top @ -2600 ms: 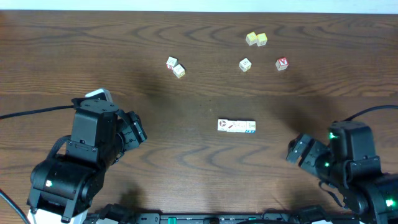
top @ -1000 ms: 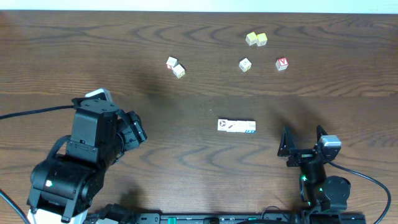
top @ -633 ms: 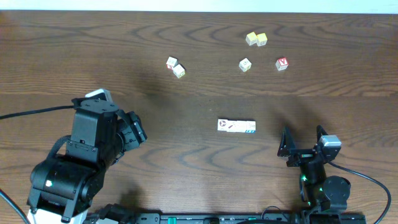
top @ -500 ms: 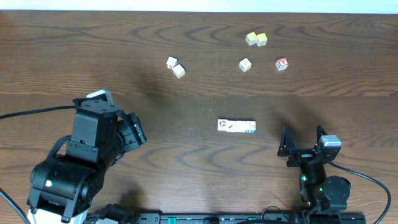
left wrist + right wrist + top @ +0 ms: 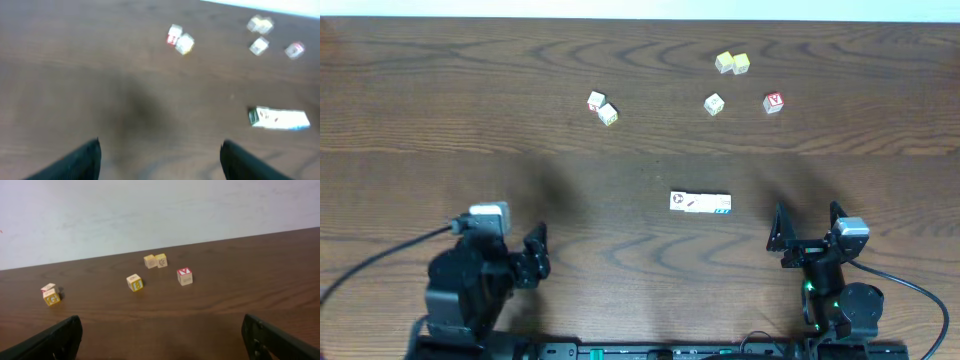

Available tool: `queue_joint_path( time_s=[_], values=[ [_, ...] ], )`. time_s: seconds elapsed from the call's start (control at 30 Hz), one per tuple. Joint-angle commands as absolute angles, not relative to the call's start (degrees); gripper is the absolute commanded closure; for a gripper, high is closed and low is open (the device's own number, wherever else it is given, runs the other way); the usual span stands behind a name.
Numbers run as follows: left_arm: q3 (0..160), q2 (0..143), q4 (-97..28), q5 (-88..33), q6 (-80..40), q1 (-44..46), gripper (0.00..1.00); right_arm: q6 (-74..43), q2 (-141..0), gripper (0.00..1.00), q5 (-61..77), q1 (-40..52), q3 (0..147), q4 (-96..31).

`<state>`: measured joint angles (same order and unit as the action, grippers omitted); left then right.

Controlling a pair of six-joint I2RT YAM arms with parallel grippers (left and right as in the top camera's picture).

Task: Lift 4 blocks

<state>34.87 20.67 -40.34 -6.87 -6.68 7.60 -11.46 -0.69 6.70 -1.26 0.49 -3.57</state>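
The left claw (image 5: 160, 150) stands partly open, its dark fingers gripping nothing over the dark brown, grained wooden desk (image 5: 440, 120). The right claw (image 5: 807, 226) is spread wider and also holds nothing. Between them, nearer the right claw, the cream-white printed wooden blocks (image 5: 701, 203) lie end to end in a short flat row. Farther off sit a red-lettered cube (image 5: 774, 102) and two touching yellow-tinted cubes (image 5: 724, 62).

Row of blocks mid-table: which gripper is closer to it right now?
Right. The right gripper, open, sits just right of the row of blocks and a little nearer the robot; the left gripper, also open, is much farther off to the row's left.
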Motion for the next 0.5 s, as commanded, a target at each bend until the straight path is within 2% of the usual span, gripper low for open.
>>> queue_joint_path(
  time_s=[0.0, 0.27, 0.47],
  values=[
    [26.0, 14.3, -32.0, -10.0, 0.0, 7.1, 0.23, -10.6, -0.4, 0.01, 6.5, -1.7, 0.3, -3.7],
    [9.5, 2.2, -11.0, -12.3, 0.0, 4.9, 0.23, -10.6, -0.4, 0.01, 6.5, -1.7, 0.3, -3.7],
    [2.7, 0.1, -0.8, -14.4, 0.0, 3.9, 0.23, -10.6, -0.4, 0.01, 6.5, -1.7, 0.3, -3.7]
  ],
)
